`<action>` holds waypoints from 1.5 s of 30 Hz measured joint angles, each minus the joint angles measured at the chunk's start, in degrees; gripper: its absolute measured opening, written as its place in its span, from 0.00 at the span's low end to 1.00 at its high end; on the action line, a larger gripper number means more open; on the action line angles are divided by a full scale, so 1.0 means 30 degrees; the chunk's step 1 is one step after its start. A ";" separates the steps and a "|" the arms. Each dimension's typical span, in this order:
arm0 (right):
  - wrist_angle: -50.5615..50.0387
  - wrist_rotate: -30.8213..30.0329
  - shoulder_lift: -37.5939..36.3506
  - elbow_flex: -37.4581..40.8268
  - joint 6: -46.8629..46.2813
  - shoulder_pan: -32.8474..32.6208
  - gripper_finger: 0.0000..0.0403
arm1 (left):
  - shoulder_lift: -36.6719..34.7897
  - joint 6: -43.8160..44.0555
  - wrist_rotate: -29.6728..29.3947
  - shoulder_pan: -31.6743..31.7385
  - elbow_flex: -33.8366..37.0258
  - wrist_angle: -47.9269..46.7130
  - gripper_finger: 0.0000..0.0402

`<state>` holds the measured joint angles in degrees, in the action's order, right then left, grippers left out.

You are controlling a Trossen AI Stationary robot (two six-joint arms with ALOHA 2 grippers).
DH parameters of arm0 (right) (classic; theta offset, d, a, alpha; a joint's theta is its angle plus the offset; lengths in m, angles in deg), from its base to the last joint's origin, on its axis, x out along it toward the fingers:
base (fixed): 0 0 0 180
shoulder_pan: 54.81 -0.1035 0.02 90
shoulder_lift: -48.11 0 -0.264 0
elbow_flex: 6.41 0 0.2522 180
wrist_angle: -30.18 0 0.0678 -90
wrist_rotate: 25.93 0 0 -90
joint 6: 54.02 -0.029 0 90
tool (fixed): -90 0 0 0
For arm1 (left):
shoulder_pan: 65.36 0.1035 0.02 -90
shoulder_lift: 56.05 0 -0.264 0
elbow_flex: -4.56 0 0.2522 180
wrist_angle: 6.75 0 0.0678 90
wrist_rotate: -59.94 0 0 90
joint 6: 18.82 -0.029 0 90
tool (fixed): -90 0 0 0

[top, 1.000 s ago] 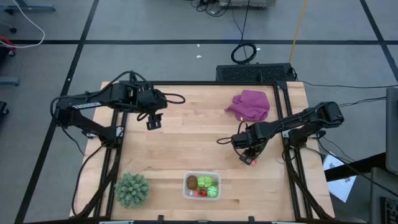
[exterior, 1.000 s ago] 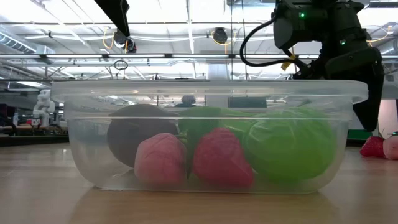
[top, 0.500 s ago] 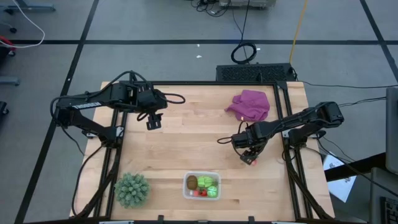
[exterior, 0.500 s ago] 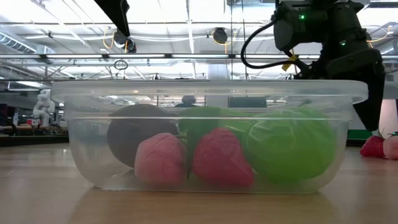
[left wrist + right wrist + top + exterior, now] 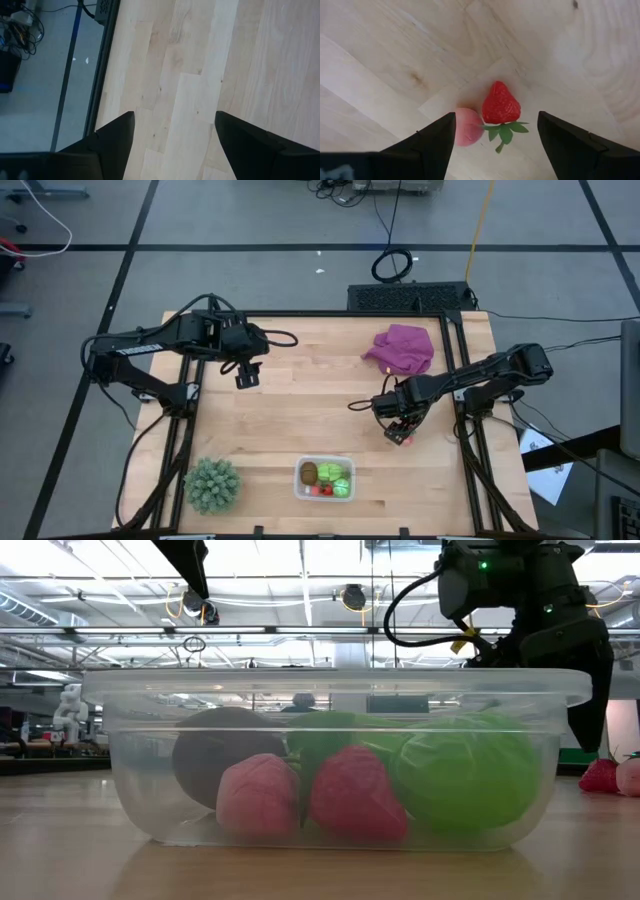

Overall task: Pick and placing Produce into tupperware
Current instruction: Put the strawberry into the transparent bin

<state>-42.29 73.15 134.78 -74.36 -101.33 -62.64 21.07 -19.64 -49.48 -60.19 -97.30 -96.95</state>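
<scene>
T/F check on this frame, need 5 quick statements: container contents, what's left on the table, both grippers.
1. The right gripper is open above a red strawberry on the table. True.
2. The clear container is empty. False: it holds a brown kiwi, green pieces and red and pink strawberries.
3. A pink piece lies right beside the red strawberry. True.
4. The left gripper holds a green piece. False: its fingers are open over bare wood, holding nothing.
5. The purple cloth lies inside the container. False: it lies on the table near the far edge, away from the container.
</scene>
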 joint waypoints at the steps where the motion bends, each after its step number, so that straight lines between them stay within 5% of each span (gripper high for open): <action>1: -0.0002 0.0000 0.0000 0.0000 0.0000 -0.0005 0.67 | 0.0000 0.0000 0.0000 0.0000 0.0000 0.0000 0.70; 24: 0.2112 0.0568 0.0007 0.2455 -0.0506 0.0000 0.66 | 0.0000 0.0007 0.0000 -0.0006 0.0000 0.0000 0.70; 45: 0.1625 0.1104 0.0007 0.2448 -0.0445 0.0012 0.41 | 0.0000 0.0267 0.0000 0.0000 0.0000 0.0007 0.70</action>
<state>-37.41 76.47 134.80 -67.02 -102.66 -62.61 21.07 -18.84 -49.48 -60.19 -97.30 -96.93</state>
